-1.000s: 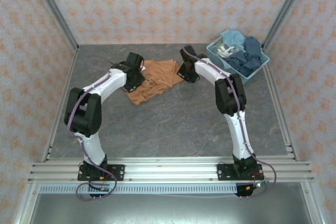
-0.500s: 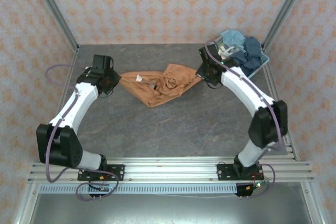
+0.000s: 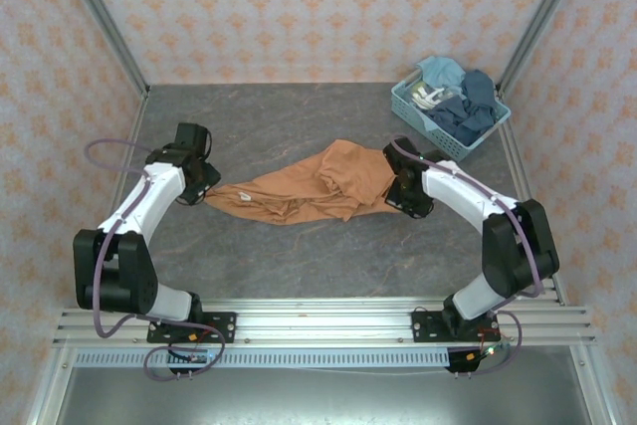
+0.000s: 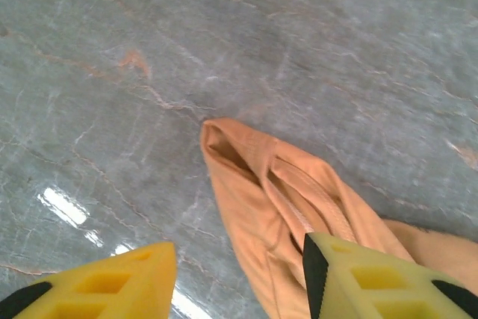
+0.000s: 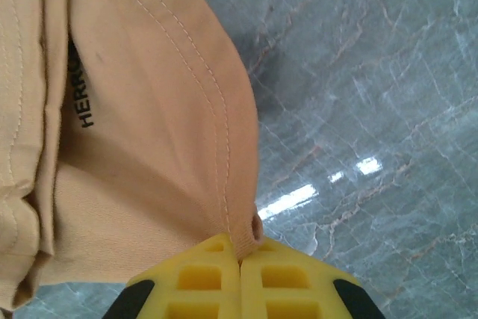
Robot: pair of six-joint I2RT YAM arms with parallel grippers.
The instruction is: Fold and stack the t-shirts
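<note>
The orange-tan t-shirt [image 3: 309, 186] lies crumpled and drawn out into a long strip on the grey marbled table [image 3: 328, 256], down and to the left of the pale blue basket [image 3: 418, 118] and well apart from it. The strip's broader, bunched end points toward the basket, and its narrow end points away from it. The right gripper [image 3: 394, 198] sits at the end nearer the basket. In the right wrist view its yellow fingers [image 5: 202, 278] are clenched together on a stitched hem corner of the shirt, and cloth bearing dark lettering [image 5: 86, 102] spreads away from the grip. The left gripper [image 3: 207, 192] is at the shirt's end farthest from the basket. In the left wrist view its jaws stand released, well apart, low over the table. The shirt's folded tip lies loose on the surface between them, running under the right-hand finger [image 4: 373, 282], while the other finger is clear of the cloth. The basket holds a heap of blue cloth [image 3: 466, 106], piled above its rim.
</note>
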